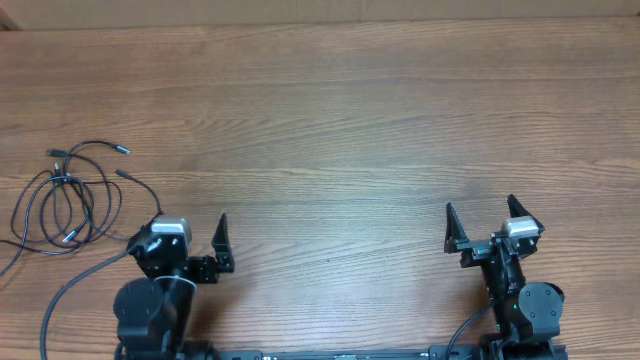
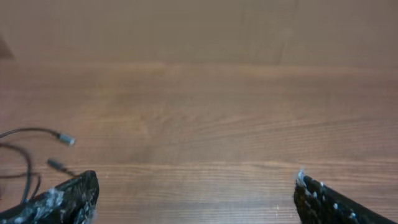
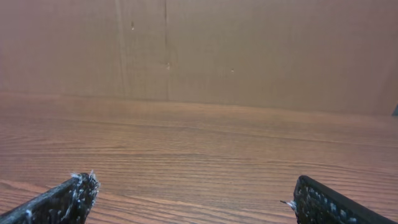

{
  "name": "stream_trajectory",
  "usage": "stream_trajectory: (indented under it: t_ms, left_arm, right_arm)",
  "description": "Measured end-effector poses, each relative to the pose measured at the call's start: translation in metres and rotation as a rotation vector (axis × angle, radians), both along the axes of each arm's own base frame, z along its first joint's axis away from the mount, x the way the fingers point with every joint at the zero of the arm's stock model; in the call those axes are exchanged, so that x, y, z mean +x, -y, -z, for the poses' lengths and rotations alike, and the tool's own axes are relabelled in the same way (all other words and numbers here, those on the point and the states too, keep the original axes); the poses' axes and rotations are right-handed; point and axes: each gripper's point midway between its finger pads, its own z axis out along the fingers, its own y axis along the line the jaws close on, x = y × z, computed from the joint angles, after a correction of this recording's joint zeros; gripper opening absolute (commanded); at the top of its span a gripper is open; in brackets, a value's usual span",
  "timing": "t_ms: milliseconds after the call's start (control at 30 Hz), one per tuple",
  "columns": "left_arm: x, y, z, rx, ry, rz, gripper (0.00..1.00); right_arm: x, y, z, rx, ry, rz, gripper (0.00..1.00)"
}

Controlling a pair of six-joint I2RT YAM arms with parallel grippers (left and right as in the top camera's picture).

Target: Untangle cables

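Cables [image 1: 62, 190] bunched at frame's left edge, near left gripper [image 1: 188, 230]; its fingers spread, empty; right gripper [image 1: 482, 216] well apart, spread too; tangle's long axis probably vertical in frame.

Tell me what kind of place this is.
Likely a robotics test bench: wood-grain table, left gripper and right gripper at its near edge, a tangle of thin black cables.

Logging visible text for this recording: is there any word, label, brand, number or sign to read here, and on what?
None: no text can be read in any view.
The table, the cables, the left gripper and the right gripper show no markings.
The pale wrist blocks are too small to show any print.
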Motion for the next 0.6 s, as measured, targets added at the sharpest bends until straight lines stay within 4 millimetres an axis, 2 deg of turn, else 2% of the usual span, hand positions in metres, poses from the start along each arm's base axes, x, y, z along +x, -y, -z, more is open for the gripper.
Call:
stream_trajectory:
  t_ms: [300, 600]
  left_arm:
    - [0.001, 0.002, 0.005, -0.002, 0.118, 0.01, 1.0]
    - [0.012, 0.002, -0.014, -0.001, 0.322, 0.01, 1.0]
  right_arm:
    - [0.0, 0.0, 0.0, 0.0, 0.0, 0.0, 1.0]
    - [0.0, 0.0, 0.0, 0.0, -0.001, -0.001, 1.0]
